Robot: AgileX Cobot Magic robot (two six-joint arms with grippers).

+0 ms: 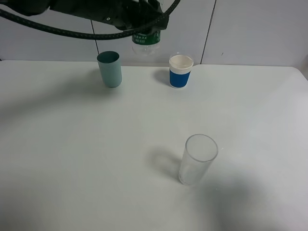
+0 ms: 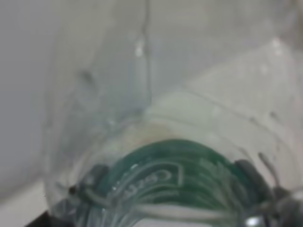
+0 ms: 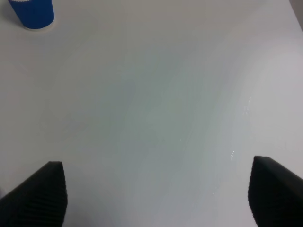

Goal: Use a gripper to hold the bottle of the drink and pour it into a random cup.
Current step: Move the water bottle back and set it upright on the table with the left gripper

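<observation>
High camera: the left gripper has its jaws clamped on the bottle, which is raised off the table near the cup but not over it. I judge the grasp done and the pouring finished.

Left wrist: the bottle fills the view.

Right wrist: the right gripper hangs with its jaws apart, holding nothing.

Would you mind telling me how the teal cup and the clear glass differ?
The teal cup is opaque; the clear glass is see-through. The teal cup stands at the back left of the table; the clear glass stands nearer the front, right of the middle. The clear glass looks taller than the teal cup. Both stand upright, open-topped, without handles.
</observation>
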